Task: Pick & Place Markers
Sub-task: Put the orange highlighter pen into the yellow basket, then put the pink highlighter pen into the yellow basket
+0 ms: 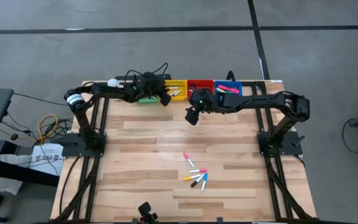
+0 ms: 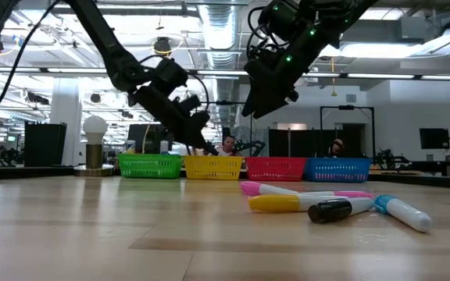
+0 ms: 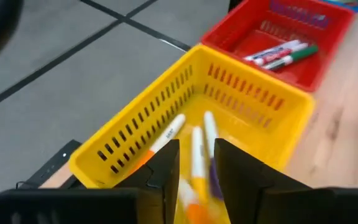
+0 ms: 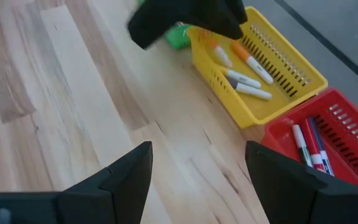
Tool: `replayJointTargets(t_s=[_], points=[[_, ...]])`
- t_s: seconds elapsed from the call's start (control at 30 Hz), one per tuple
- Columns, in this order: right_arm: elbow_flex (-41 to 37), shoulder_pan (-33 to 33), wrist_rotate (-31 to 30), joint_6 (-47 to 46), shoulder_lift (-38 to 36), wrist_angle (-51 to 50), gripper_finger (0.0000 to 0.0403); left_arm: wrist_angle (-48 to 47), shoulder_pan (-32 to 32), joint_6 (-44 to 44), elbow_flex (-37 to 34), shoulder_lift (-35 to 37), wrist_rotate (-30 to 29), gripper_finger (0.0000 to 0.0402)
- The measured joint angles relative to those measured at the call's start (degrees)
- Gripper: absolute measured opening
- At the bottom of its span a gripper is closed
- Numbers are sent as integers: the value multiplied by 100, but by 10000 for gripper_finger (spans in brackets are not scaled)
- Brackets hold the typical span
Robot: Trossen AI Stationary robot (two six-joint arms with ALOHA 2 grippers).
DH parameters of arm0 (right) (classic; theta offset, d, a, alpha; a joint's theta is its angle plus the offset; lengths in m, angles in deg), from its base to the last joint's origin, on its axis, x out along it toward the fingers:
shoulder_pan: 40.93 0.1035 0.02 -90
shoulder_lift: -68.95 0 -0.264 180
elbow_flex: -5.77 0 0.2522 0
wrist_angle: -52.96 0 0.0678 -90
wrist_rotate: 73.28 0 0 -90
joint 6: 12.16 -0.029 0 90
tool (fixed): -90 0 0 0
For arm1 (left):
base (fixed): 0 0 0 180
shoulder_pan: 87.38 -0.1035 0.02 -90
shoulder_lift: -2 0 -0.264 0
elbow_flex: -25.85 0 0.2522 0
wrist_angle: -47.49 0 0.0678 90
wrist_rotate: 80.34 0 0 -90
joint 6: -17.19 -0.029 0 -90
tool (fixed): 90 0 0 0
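The left gripper (image 1: 165, 97) hangs over the yellow bin (image 1: 177, 91) at the far edge of the table (image 1: 135, 162). In the left wrist view its two fingers (image 3: 166, 168) stand a little apart, with a white-and-orange marker (image 3: 194, 177) showing in the gap between them, right above the bin. Whether the fingers still touch that marker or it is already dropping free is hard to tell from this angle; I judge this to be the release step, a marker being let go into the yellow bin, where a few others already lie.

The right gripper (image 1: 192, 116) hovers above bare wood just in front of the red bin (image 1: 199, 84), its fingers spread wide and holding nothing. Red and green markers lie in the red bin, and pink ones in the blue bin (image 1: 229, 88). The green bin (image 1: 146, 98) sits mostly under the left arm.

A small cluster of loose markers (image 1: 196, 173) remains on the near half of the table, well apart from both grippers: pink, yellow, black and blue ones, lying close together and partly touching.

The next move likely calls for the left arm to lift clear of the bin, and for the right arm to reach back to the cluster. Since those markers crowd each other, the fingers would need to line up across a single one, probably an outer one, so as not to nudge its neighbours.
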Motion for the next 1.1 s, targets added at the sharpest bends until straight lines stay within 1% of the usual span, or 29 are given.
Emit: replayJointTargets(t_s=[0.13, 0.2, 0.33, 0.47, 0.53, 0.67, 0.73, 0.77, 0.83, 0.9, 0.97, 1.03, 1.1], points=[[0, -4, -4, 1, 0, 13, 248, -387, 85, 26, -11, 474, 2, 101], [0, -35, -17, 0, 2, 13, 248, -383, 159, 45, -127, 833, -2, 101], [0, -55, -34, -330, 4, 15, 248, -360, 385, 44, -497, 1579, 20, 101], [0, -4, -44, -610, 7, 15, 248, -231, 635, 147, -991, 2226, 180, 101], [0, 97, -11, -737, 7, 13, 248, -80, 760, 367, -1293, 2454, 219, 101], [-2, 479, 401, -593, 7, 37, 248, 5, 997, 1047, -1893, 2602, 246, 101], [-2, 705, 414, -570, 7, 33, 248, -25, 1086, 1548, -2195, 2601, 407, 101], [-2, 810, 415, -568, 7, 33, 248, -39, 1146, 1837, -2305, 2609, 588, 101], [-2, 985, 411, -614, 7, 39, 248, 196, 1398, 2198, -2526, 2713, 1045, 101], [-2, 1142, 402, -836, 9, 61, 248, 529, 1805, 2338, -2697, 2888, 1246, 99], [-2, 1333, 389, -1066, 9, 57, 248, 665, 2235, 2366, -2813, 3074, 1092, 96], [-2, 1605, 329, -1180, 9, 48, 248, 668, 2676, 2368, -2877, 3253, 681, 93], [-2, 1943, 19, -1297, 9, 54, 246, 673, 3105, 2412, -2914, 3398, 380, 90]])
